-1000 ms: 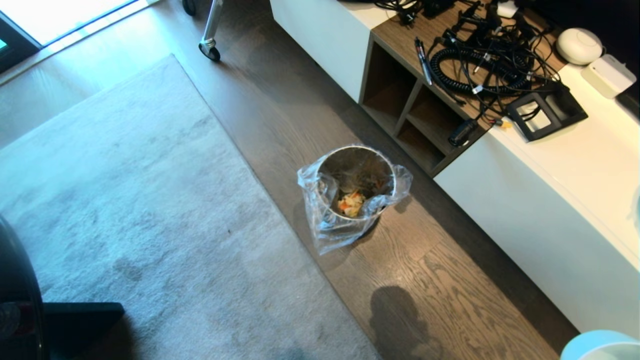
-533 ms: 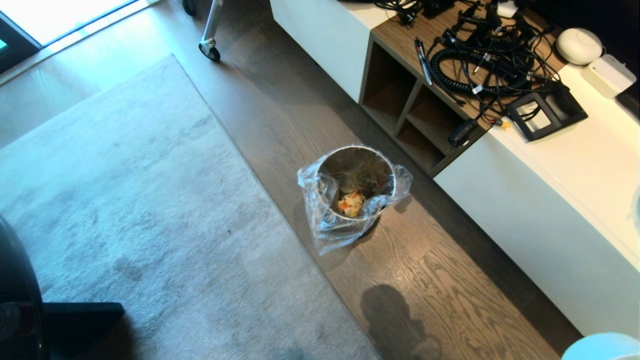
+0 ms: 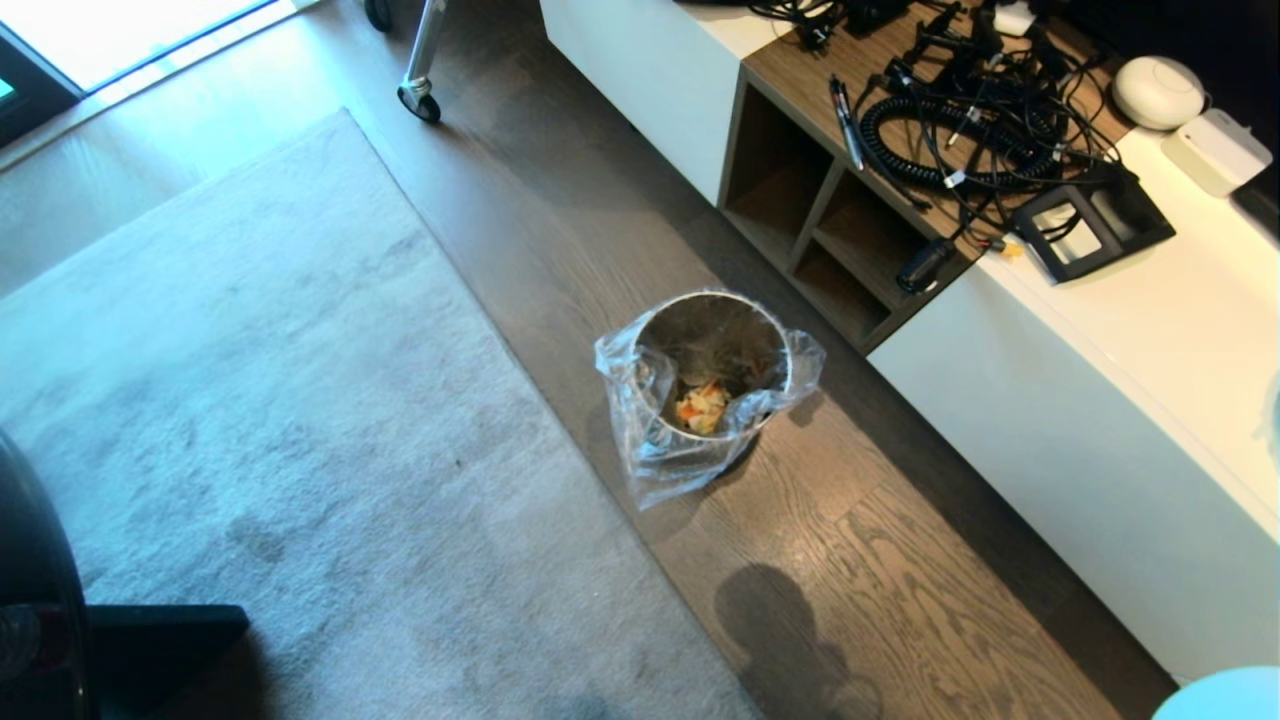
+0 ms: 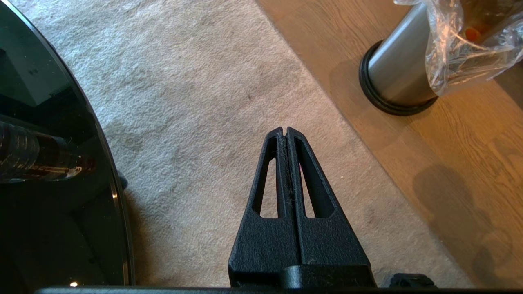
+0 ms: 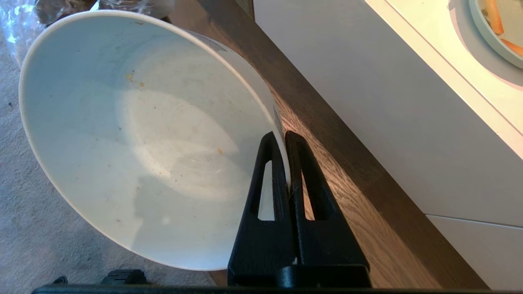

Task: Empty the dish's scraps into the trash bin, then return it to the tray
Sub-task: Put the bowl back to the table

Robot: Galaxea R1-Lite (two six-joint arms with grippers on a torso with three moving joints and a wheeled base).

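Observation:
In the right wrist view, my right gripper [image 5: 282,136] is shut on the rim of the dish [image 5: 135,134], a white bowl tilted on its side. It holds only a few crumbs. Only the dish's edge [image 3: 1222,698] shows in the head view, at the bottom right corner. The steel trash bin [image 3: 712,385], lined with a clear bag, stands on the wood floor. The scraps [image 3: 702,408] lie inside the bin. My left gripper [image 4: 284,130] hangs shut and empty over the rug, with the trash bin [image 4: 398,77] off to its side. The tray is out of view.
A white cabinet [image 3: 1100,420] with open shelves and tangled cables [image 3: 960,130] runs along the right. A pale-green plate of orange scraps [image 5: 500,32] sits on its top. A grey rug [image 3: 250,400] covers the floor on the left. A round black table [image 4: 49,171] stands near my left arm.
The dish's edge has slipped lower and further right at the head view's bottom right corner. Its shadow on the floor has drifted left. The bin and scraps have not moved.

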